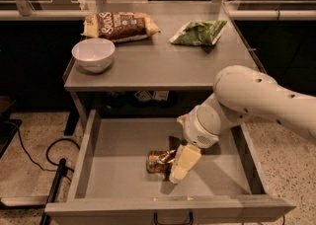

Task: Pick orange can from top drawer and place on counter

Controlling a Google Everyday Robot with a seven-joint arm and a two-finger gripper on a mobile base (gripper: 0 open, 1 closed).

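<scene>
The top drawer point(116, 142) stands pulled out below the counter point(158, 63). The orange can point(158, 161), shiny orange-brown and gold, lies on its side on the drawer floor, near the middle front. My gripper point(176, 167) hangs down into the drawer from the white arm point(247, 100) and sits right against the can's right side. The can's right end is hidden behind the gripper.
On the counter are a white bowl point(93, 54) at the front left, a brown snack bag point(120, 25) at the back left and a green bag point(199, 32) at the back right. The drawer's dark handle point(173, 217) is at the front. A black cable point(44, 156) lies on the floor at the left.
</scene>
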